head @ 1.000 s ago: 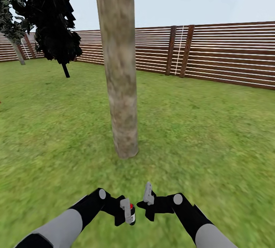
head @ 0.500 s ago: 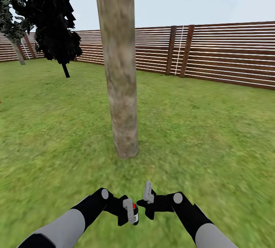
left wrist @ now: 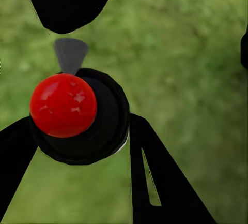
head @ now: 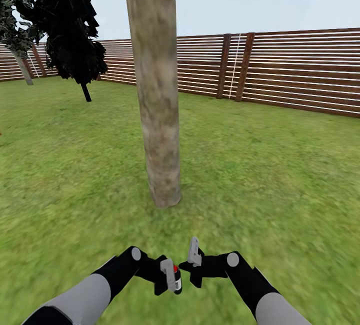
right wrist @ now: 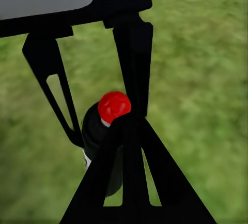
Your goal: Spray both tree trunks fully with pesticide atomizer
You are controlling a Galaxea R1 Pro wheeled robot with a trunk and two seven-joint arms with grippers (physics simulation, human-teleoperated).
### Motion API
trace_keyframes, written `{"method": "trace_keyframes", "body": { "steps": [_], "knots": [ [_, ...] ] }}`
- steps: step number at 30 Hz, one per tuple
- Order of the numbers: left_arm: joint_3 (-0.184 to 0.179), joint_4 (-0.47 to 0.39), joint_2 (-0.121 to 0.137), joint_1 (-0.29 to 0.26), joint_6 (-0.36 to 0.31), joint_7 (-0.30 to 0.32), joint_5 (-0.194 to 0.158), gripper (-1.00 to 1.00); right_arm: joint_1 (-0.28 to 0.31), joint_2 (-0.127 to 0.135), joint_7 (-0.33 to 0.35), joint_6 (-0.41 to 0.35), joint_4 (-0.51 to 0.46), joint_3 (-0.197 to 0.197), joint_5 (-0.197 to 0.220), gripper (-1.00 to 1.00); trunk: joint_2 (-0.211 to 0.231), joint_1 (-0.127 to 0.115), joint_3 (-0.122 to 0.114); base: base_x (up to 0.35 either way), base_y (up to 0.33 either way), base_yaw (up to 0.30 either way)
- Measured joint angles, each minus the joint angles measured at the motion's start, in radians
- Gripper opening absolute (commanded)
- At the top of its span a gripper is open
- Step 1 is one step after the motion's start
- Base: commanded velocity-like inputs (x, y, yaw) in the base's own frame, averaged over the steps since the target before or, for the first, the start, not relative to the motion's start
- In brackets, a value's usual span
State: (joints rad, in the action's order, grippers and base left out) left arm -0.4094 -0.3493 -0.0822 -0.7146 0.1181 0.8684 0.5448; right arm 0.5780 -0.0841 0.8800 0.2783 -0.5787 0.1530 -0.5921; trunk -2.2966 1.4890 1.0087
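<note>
My left gripper (head: pixel 171 276) is shut on the pesticide atomizer (head: pixel 175 277), a small dark bottle with a red cap, held low over the grass. In the left wrist view its red top (left wrist: pixel 63 105) sits between the two black fingers (left wrist: pixel 155 182). My right gripper (head: pixel 193 252) is shut and empty, just right of the atomizer (right wrist: pixel 103 131). A thick mottled tree trunk (head: pixel 157 90) rises straight ahead, a short way beyond both grippers. A second tree (head: pixel 22 67) with a pale trunk stands far back at the left. I see no pesticide on the bark.
A black thin-stemmed conifer (head: pixel 70 30) stands at the back left. The reddish-brown slat fence (head: pixel 280 72) runs along the far side of the garden. Grass lawn (head: pixel 270 175) lies open to the right and left of the near trunk.
My left gripper has shifted slightly right and up with the atomizer, closer to the right gripper. The right arm and the view have stayed still.
</note>
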Motion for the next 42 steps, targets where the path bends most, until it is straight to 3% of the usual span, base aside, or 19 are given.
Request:
{"method": "trace_keyframes", "body": {
  "steps": [3,15,17,26,27,29,32,36,40,42],
  "knots": [
    [-0.004,0.002,0.001,0.000,0.002,0.001,-0.046,-1.00,0.000,0.000,0.000,0.000,0.000,0.000,0.000,-1.00,0.000,0.000,0.000,0.000,0.000,0.000],
    [-0.006,0.002,0.007,0.001,0.002,0.001,-0.050,-1.00,0.000,0.000,0.000,0.000,0.000,0.000,0.000,-1.00,0.000,0.000,0.000,0.000,0.000,0.000],
    [-0.007,0.005,0.044,0.005,0.002,0.001,-0.044,-1.00,0.000,0.000,0.000,0.000,0.000,0.000,0.000,-1.00,0.000,0.000,0.000,0.000,0.000,0.000],
    [-0.011,0.007,0.274,0.008,0.002,0.002,-0.035,-1.00,0.000,0.001,0.000,0.000,0.001,0.000,0.000,-1.00,0.000,0.000,0.000,0.000,0.000,0.000],
    [-0.011,0.008,0.298,0.008,0.001,0.002,-0.036,-1.00,0.000,0.001,0.000,0.000,0.002,0.000,0.000,1.00,0.000,0.000,0.000,0.000,0.000,0.000],
    [-0.011,0.021,0.346,0.009,0.001,0.000,-0.037,-1.00,0.000,0.002,0.000,0.001,0.004,-0.001,0.000,1.00,0.000,0.000,0.000,0.000,0.000,0.000],
    [-0.002,0.043,0.375,0.009,-0.002,-0.036,-0.047,-1.00,0.000,0.003,-0.006,0.002,0.010,-0.002,-0.002,1.00,0.000,0.000,0.000,0.000,0.000,0.000],
    [0.096,0.050,0.382,0.009,-0.009,-0.203,-0.080,-1.00,-0.001,0.027,-0.042,0.003,0.026,-0.005,-0.004,1.00,0.000,0.000,0.000,0.000,0.000,0.000],
    [0.282,0.089,0.378,0.009,-0.019,-0.360,-0.085,-1.00,-0.003,0.120,-0.270,0.005,0.220,-0.009,0.002,1.00,0.000,0.000,0.000,0.000,0.000,0.000],
    [0.396,0.151,0.373,0.010,-0.016,-0.535,-0.083,-1.00,-0.004,0.163,-0.432,0.019,0.363,-0.051,0.006,1.00,0.000,0.000,0.000,0.000,0.000,0.000]
  ]
}}
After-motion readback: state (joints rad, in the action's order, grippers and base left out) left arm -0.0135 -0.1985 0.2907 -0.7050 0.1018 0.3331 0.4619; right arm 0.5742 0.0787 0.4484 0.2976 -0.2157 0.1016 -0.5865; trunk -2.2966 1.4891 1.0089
